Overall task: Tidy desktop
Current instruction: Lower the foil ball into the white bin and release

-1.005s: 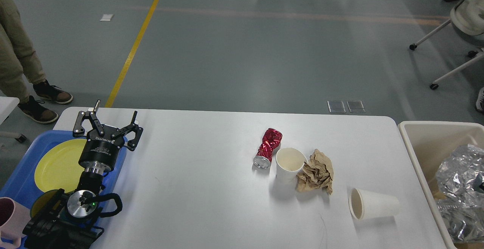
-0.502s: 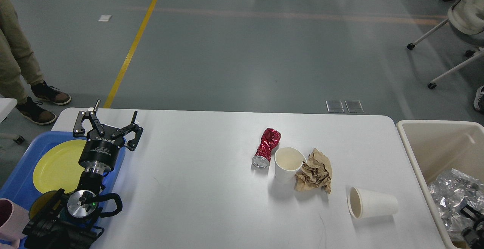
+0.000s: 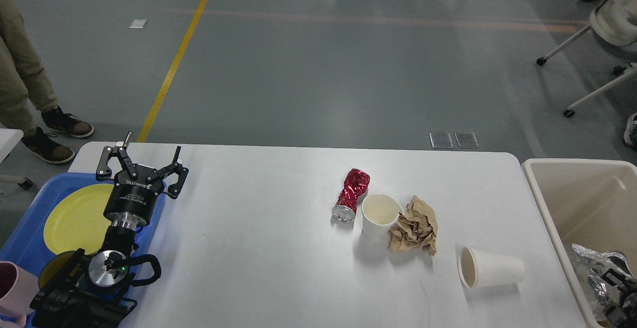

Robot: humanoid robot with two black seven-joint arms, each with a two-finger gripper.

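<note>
Head view: foil (image 3: 592, 268) binned with unclear right gripper (image 3: 614, 288); left gripper (image 3: 142, 161) wide, empty; can (image 3: 352, 194), cups (image 3: 380, 216), paper (image 3: 415, 226) left on desktop (image 3: 259, 248).

**Litter, dishes and surroundings**

A crushed red can (image 3: 352, 195) lies beside an upright white paper cup (image 3: 379, 216), which touches a crumpled brown paper wad (image 3: 414, 225). Another paper cup (image 3: 490, 267) lies on its side nearer the beige bin (image 3: 572, 188), which holds crinkled silver foil (image 3: 594, 268). At far left, a blue tray (image 3: 30, 228) carries a yellow plate (image 3: 74, 216) and a pink mug (image 3: 12, 288). A yellow line (image 3: 179, 54) crosses the grey floor.
</note>
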